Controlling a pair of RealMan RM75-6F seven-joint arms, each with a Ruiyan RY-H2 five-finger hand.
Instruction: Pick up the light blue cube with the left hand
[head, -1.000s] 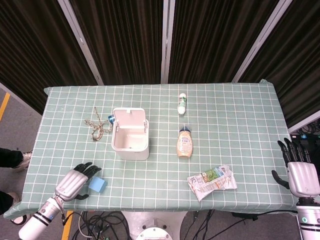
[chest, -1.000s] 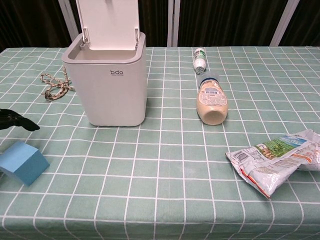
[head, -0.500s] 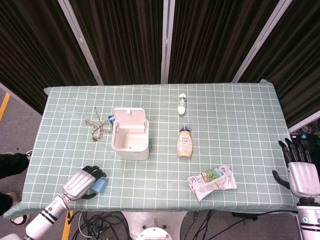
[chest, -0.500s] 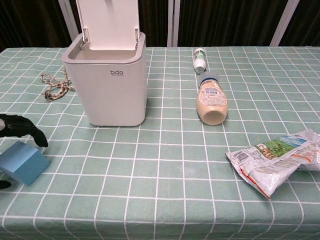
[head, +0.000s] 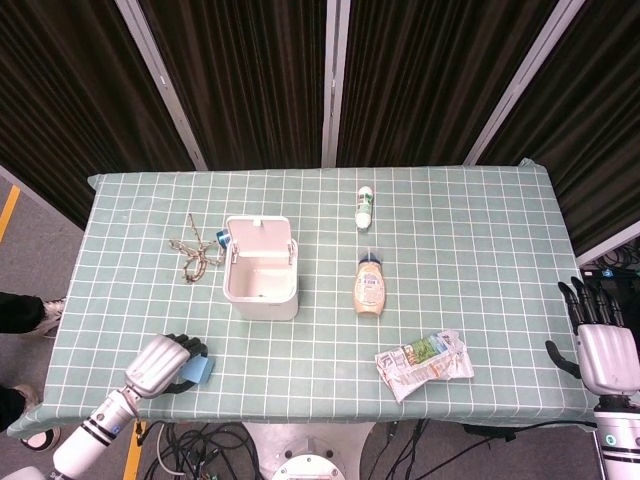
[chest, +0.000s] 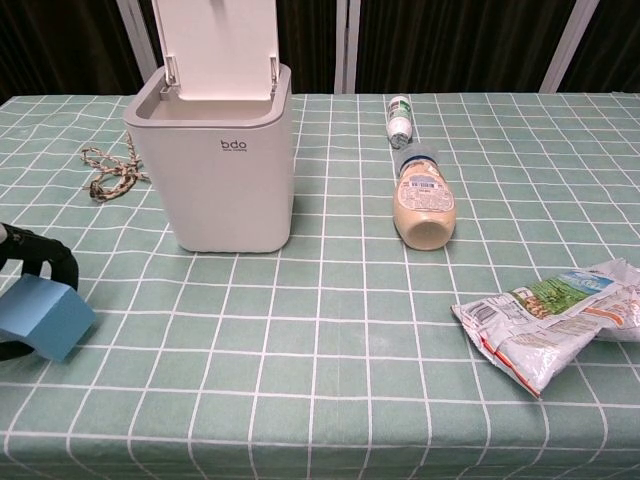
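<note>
The light blue cube lies near the table's front left corner; the head view shows much of the cube past my left hand. That hand wraps it: dark fingers curl over its far side and the thumb shows under its near left edge. I cannot tell whether the cube still touches the cloth. My right hand hangs beyond the table's right edge with its fingers spread and nothing in them.
A white bin with its lid up stands behind the cube, a rope to its left. A sauce bottle, a small bottle and a crumpled packet lie further right. The table's front edge runs just in front of my left hand.
My left hand has closed in from the left around the cube, its fingers curling over the far side. The cube has shifted slightly left. The right hand has stayed still.
</note>
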